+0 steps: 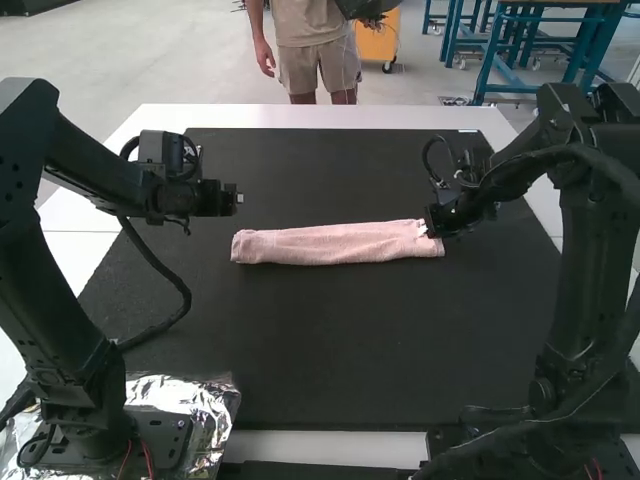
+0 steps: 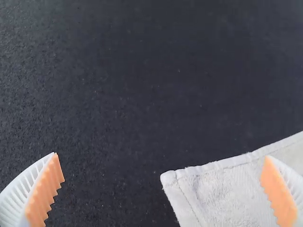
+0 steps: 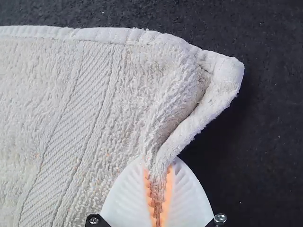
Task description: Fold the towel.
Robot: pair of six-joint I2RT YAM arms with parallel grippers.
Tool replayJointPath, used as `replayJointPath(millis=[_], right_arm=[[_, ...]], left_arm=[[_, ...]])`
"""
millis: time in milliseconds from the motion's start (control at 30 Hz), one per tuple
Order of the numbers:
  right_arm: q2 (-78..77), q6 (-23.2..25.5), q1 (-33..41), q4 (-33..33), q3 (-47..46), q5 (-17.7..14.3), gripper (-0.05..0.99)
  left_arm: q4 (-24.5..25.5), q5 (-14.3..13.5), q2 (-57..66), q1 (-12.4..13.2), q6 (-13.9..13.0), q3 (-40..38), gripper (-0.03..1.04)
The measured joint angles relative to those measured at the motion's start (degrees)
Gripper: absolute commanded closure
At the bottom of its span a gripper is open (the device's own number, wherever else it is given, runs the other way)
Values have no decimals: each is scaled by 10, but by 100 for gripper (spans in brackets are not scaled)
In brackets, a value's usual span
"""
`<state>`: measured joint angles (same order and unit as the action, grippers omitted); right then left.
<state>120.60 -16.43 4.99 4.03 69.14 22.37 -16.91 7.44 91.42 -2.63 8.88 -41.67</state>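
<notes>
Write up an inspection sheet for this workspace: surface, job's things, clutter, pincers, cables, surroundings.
Surface: black mat, lying flat.
Job's things: pink towel, folded into a narrow strip across the mat.
Clutter: crumpled foil by the base of the left arm.
Pincers: left pincer open near the towel's left end; right pincer shut on its right end.
Cables: black cable sagging beside the left arm; another along the right arm.
Surroundings: white tabletop bordering the mat.

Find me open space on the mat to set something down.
The mat is bare between its near edge and the towel, and between the towel and its far edge. Crowded spots: the towel's right end, pinched by the right gripper, and the left side, where the left gripper hangs.
</notes>
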Motion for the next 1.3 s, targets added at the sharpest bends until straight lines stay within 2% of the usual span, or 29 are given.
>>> replayJointPath(millis=[233, 433, 600, 733, 967, 1300], right_arm=[[-16, -1, -18, 48, 1, 32, 96], [-79, 5, -34, 99, 6, 42, 96], [-106, 24, -24, 105, 26, 47, 96], [-106, 47, 14, 103, 32, 47, 96], [-105, 102, 121, 50, 38, 47, 96], [-43, 143, 219, 31, 109, 42, 96]], left_arm=[[1, 3, 0, 10, 0, -2, 4], [2, 3, 0, 20, 0, -11, 4], [2, 4, 0, 20, -3, -17, 4], [3, 4, 0, 20, -8, -17, 4], [3, 4, 0, 23, -20, -17, 4], [-7, 5, 0, 71, -25, -17, 4]])
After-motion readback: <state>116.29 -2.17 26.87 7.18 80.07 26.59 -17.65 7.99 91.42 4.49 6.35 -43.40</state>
